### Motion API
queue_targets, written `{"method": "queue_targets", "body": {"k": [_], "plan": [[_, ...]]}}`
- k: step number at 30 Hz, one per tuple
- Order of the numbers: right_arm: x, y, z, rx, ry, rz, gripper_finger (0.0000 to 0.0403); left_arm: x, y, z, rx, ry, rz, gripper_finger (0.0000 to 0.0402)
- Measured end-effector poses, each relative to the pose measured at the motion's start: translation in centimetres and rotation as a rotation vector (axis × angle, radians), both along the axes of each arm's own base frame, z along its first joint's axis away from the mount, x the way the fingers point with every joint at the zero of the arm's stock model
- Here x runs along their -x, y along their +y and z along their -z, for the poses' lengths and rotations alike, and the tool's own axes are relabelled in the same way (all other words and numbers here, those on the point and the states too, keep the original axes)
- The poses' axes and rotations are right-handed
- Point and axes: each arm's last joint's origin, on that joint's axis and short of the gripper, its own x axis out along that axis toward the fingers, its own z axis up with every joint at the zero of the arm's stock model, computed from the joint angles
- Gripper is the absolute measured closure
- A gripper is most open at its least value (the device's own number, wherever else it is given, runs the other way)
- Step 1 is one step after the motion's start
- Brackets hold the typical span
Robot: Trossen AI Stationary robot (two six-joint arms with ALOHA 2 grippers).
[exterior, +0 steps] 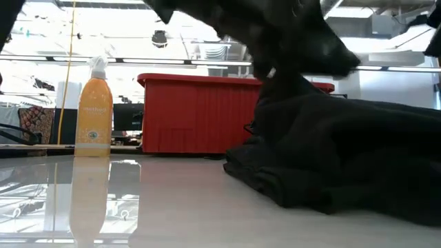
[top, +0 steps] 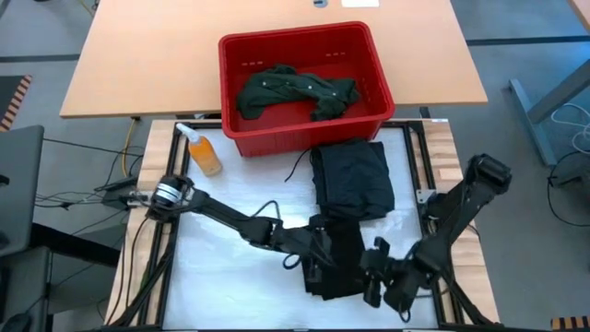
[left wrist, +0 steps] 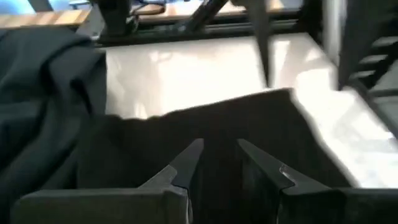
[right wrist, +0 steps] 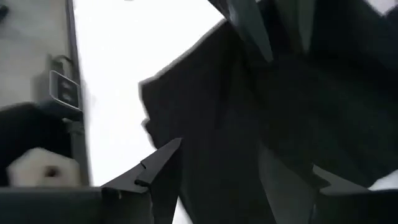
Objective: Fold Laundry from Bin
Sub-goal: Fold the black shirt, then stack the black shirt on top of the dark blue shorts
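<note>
While one black piece (top: 351,180) lies folded and a green shirt (top: 295,90) waits in the bin (top: 232,92), the left gripper (top: 323,251) pinches another black garment (top: 336,267); the right gripper (top: 376,277) hangs released

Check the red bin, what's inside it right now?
The bin holds one crumpled dark green shirt; bare red floor shows around it. Anything lying under the shirt is covered.

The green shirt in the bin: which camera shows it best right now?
The high view: looking straight down into the red bin, it shows the green shirt crumpled on the floor. The low view shows only the bin's outer wall; neither wrist view shows it.
</note>
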Motion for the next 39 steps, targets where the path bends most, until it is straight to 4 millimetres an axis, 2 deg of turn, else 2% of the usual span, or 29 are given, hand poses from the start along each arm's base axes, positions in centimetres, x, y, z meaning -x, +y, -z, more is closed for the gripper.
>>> {"method": "queue_targets", "body": {"k": [2,6,10,14,17,20,25,30,33,39], "plan": [[-0.3,0.7,1.1,0.049,-0.020,0.014,0.0179,-1.2,0.5,0.6,-0.011,-0.008,-0.014,0.0320],[-1.2,1.3,4.0,0.174,-0.031,0.057,0.0187,-2.1,2.1,1.7,-0.026,0.062,-0.090,0.0320],[-2.1,1.8,6.9,0.237,-0.004,0.069,0.0196,-1.7,2.8,2.5,-0.027,0.156,-0.128,0.0320],[-2.3,2.5,9.1,0.242,0.046,0.042,0.0204,-0.7,2.6,3.0,-0.101,0.271,-0.192,0.0320],[-2.1,2.9,10.0,0.254,0.061,0.026,0.0210,-0.1,2.4,3.6,-0.137,0.337,-0.235,0.0320],[-2.1,3.0,10.0,0.251,0.067,0.019,0.0215,0.4,2.5,4.0,-0.155,0.357,-0.275,0.0320],[-1.9,2.9,8.5,0.221,0.088,-0.044,0.0218,0.7,2.6,4.4,-0.160,0.386,-0.314,0.0320],[-1.3,2.3,4.7,0.155,0.028,-0.076,0.0218,1.0,2.4,3.7,-0.185,0.383,-0.314,0.0320],[-0.7,1.5,2.1,0.099,-0.019,-0.050,0.0218,1.7,2.1,1.7,-0.210,0.363,-0.326,0.0320],[1.1,-1.4,-2.2,0.026,-0.056,0.032,0.0217,4.3,1.2,-3.9,-0.286,0.287,-0.388,0.0320]]}}
